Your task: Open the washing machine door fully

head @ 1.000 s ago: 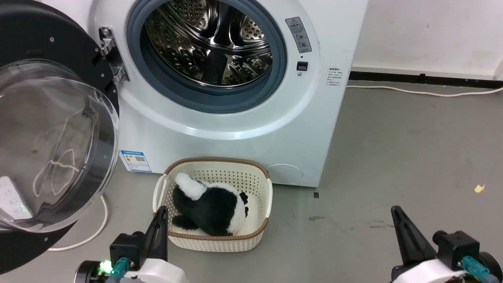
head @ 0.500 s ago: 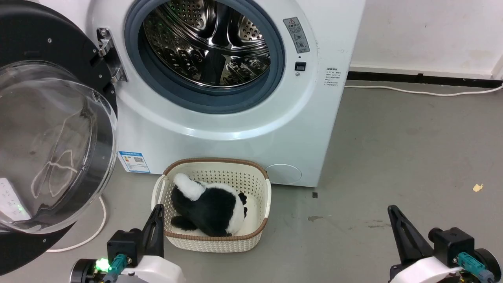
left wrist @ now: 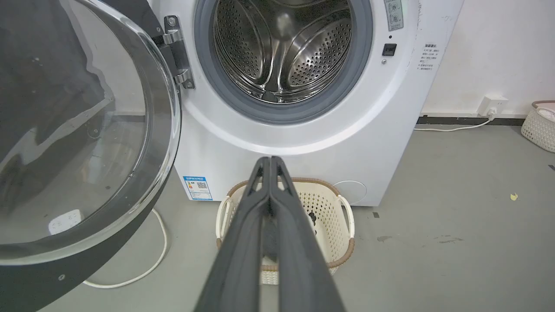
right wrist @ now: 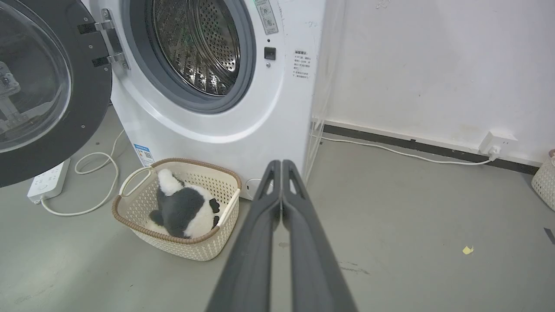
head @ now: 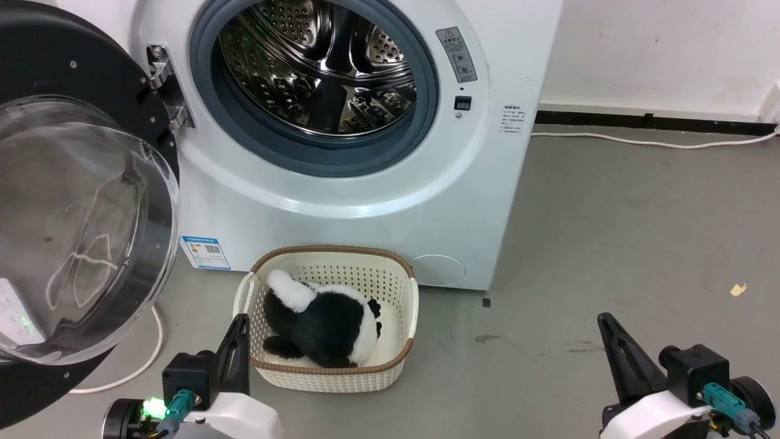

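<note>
1. The head view looks forward and down from close above at the big white front-loading washing machine [head: 341,201].
2. The left wrist view sits lower, facing its perforated steel drum [left wrist: 282,47] squarely.
3. The right wrist view stands farther right, angled left.
4. All share the cream perforated plastic basket [head: 329,379].

Basket [head: 332,250], apparently holding a toy [head: 320,326], before washing machine [head: 341,189]; door [head: 36,55] left.

One washing machine [head: 365,201], one door [head: 36,55], two baskets [right wrist: 186,249] [right wrist: 544,184], one plush panda [head: 323,329], two hands [head: 239,323] [head: 604,322].
</note>
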